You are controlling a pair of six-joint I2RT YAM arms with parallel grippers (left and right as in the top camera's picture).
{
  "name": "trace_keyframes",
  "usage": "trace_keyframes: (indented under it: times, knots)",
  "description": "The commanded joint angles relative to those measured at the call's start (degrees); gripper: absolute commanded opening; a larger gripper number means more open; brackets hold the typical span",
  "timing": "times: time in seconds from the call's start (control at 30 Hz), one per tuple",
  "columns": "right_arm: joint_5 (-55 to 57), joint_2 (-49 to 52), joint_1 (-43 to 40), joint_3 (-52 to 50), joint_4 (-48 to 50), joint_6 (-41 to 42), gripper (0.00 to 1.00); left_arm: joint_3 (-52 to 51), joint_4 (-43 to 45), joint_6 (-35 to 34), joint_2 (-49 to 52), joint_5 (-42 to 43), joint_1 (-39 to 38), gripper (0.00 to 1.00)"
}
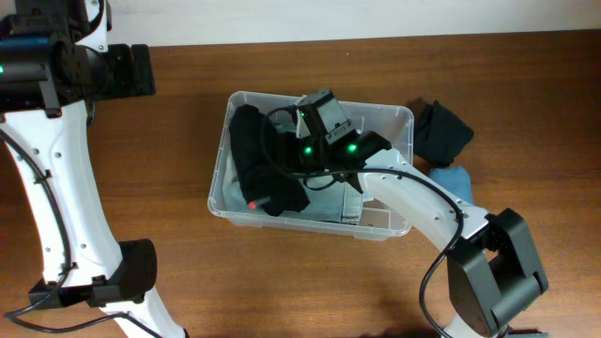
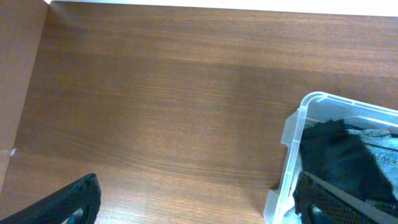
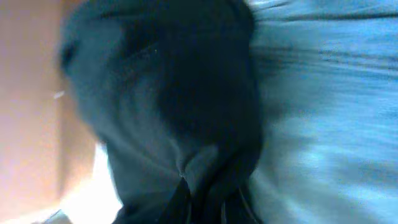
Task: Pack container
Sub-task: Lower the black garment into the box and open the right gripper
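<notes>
The bin (image 1: 404, 117) sits on the counter (image 1: 169, 207) at mid-width, nearer the far edge. Inside it, a bundled garment (image 1: 254, 160) lies along the left wall, on top of jeans (image 1: 331, 199) that cover the base. The right claw (image 1: 286, 155) grips that garment. Outside, just beside the right wall, lie a crumpled cloth (image 1: 443, 131) and, before it, a folded cloth (image 1: 454, 178). The left claw (image 2: 198, 205) hangs near the far left corner, well apart from the bin.

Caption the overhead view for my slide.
Right hand in the clear container, holding a black garment; left hand off to the side.
</notes>
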Motion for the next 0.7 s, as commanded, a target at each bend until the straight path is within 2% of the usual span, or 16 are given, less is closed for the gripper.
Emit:
trace_keyframes:
  times: [0.0, 0.3, 0.4, 0.43, 0.5, 0.6, 0.67]
  knots:
    - [12.3, 0.9, -2.1, -0.1, -2.8, -1.3, 0.04, 0.3, 0.0, -0.5, -0.7, 0.2, 0.2, 1.0]
    - [13.7, -1.5, -2.7, -0.2, -3.3, -3.0, 0.04, 0.3, 0.0, -0.5, -0.6, 0.2, 0.2, 1.0]
    - [13.7, -3.3, -2.6, -0.2, -3.3, -0.1, 0.05, 0.3, 0.0, -0.5, -0.7, 0.2, 0.2, 1.0]
    - [13.7, -3.3, -2.6, -0.2, -3.3, 0.9, 0.09, 0.3, 0.0, -0.5, -0.7, 0.2, 0.2, 1.0]
    - [13.9, -3.3, -2.6, -0.2, -3.5, 1.3, 0.23, 0.3, 0.0, -0.5, -0.7, 0.2, 0.2, 1.0]
    - [17.6, -3.9, -3.1, 0.0, -3.0, -2.1, 0.55, 0.3, 0.0, -0.5, -0.6, 0.2, 0.2, 1.0]
    - [18.2, -6.3, -4.4, 1.0, -2.6, -9.1, 0.61, 0.3, 0.0, -0.5, -0.7, 0.2, 0.2, 1.0]
